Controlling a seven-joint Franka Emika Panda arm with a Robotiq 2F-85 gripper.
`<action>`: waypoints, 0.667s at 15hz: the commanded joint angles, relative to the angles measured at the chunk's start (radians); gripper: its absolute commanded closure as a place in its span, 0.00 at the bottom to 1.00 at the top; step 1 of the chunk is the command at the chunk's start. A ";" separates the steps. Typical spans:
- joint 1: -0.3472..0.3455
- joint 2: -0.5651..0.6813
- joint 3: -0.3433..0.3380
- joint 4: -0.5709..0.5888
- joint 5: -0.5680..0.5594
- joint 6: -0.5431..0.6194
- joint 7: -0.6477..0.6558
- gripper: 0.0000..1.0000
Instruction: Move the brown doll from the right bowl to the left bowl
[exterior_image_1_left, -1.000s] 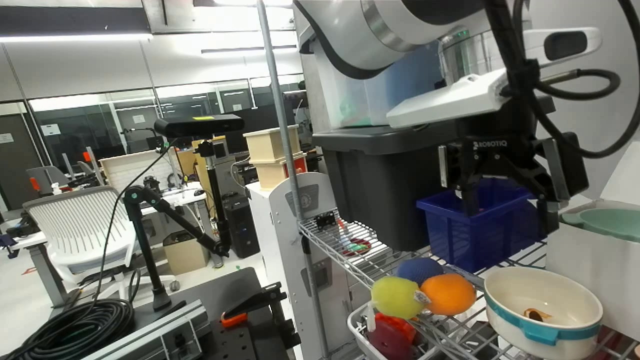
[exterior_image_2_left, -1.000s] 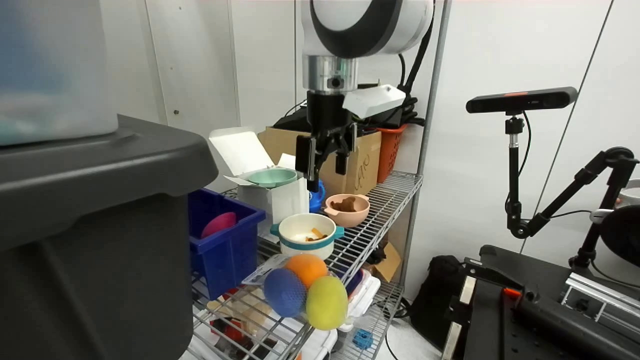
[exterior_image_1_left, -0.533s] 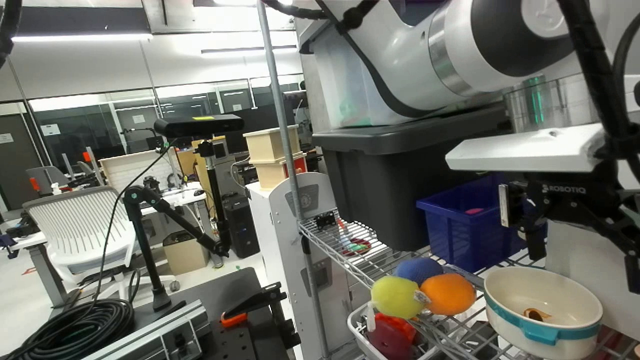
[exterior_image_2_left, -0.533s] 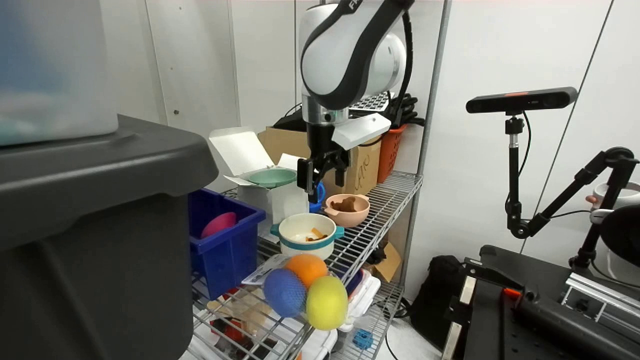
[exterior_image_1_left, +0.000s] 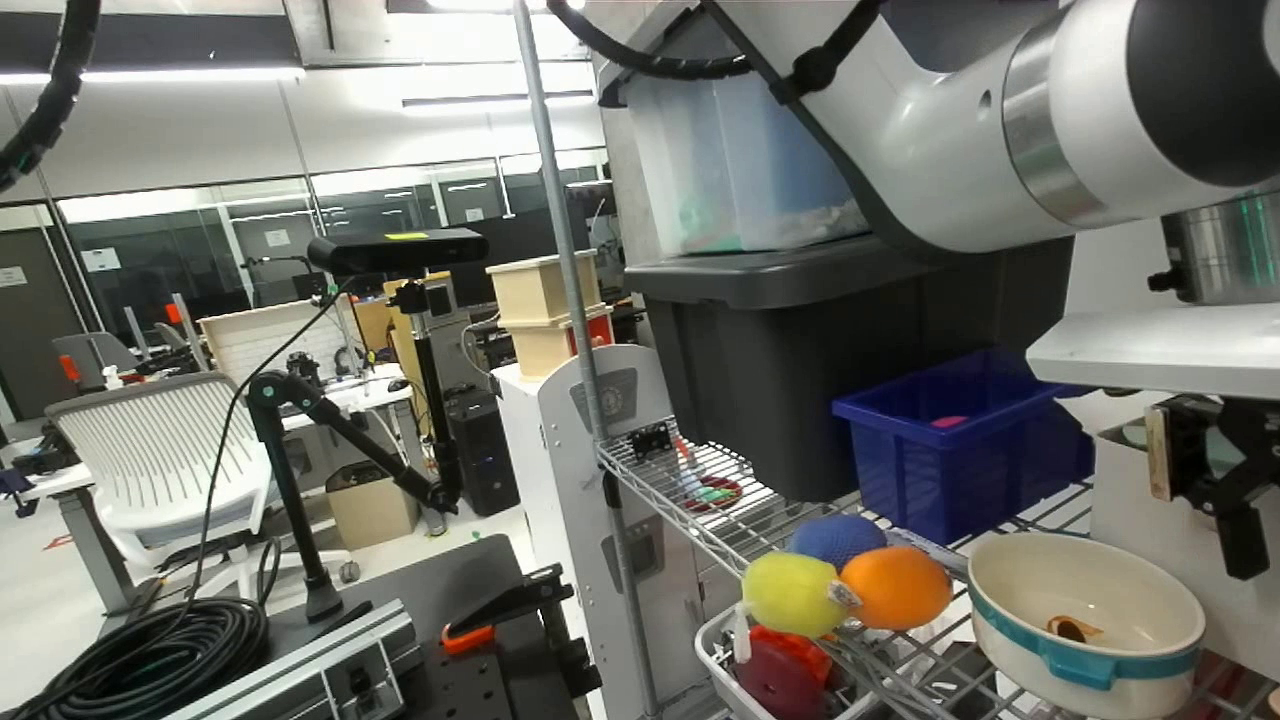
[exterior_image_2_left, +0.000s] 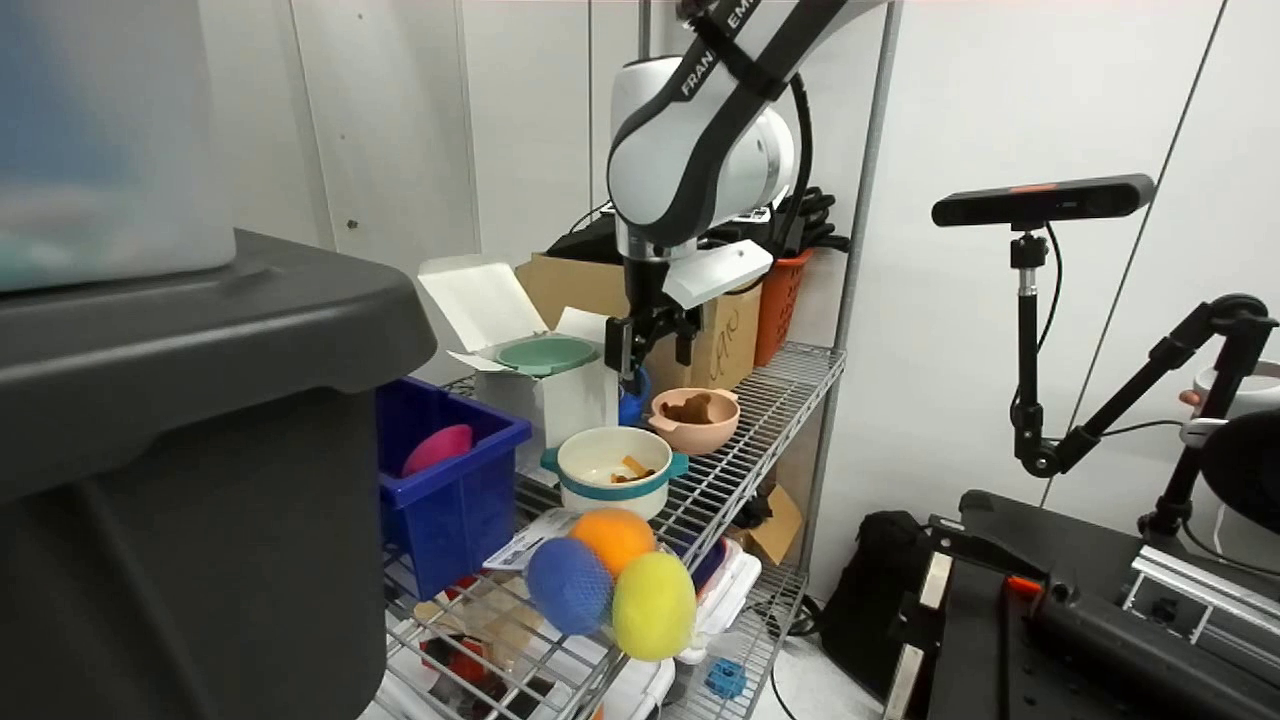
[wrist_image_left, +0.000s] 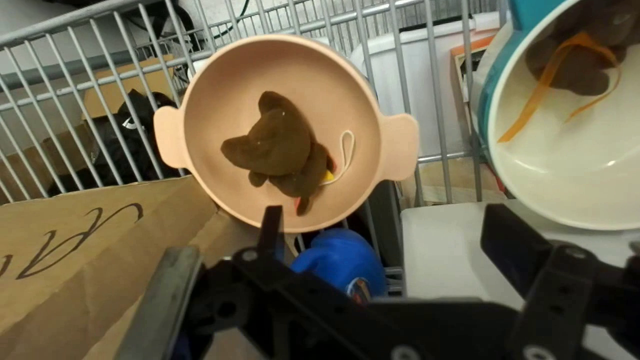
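The brown doll lies in the peach left bowl in the wrist view. Doll and peach bowl also show in an exterior view. The cream right bowl has a teal band and holds another dark brown item with an orange ribbon. The cream bowl shows in both exterior views. My gripper is open and empty, above the shelf; in the wrist view its fingers appear below the two bowls. An exterior view shows the gripper higher than the peach bowl.
A cardboard box and a blue object stand close to the peach bowl. A white box holds a green bowl. A blue crate and orange, blue and yellow balls are beside the cream bowl.
The arm has moved right and down in an exterior view, past the blue crate, so the gripper is partly out of that picture. The doll and both bowls have not moved.
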 joint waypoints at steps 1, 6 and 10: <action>-0.006 0.027 -0.005 0.056 0.008 -0.044 0.005 0.00; -0.029 0.050 -0.015 0.085 0.007 -0.104 -0.004 0.00; -0.057 0.079 -0.022 0.118 0.009 -0.142 -0.007 0.00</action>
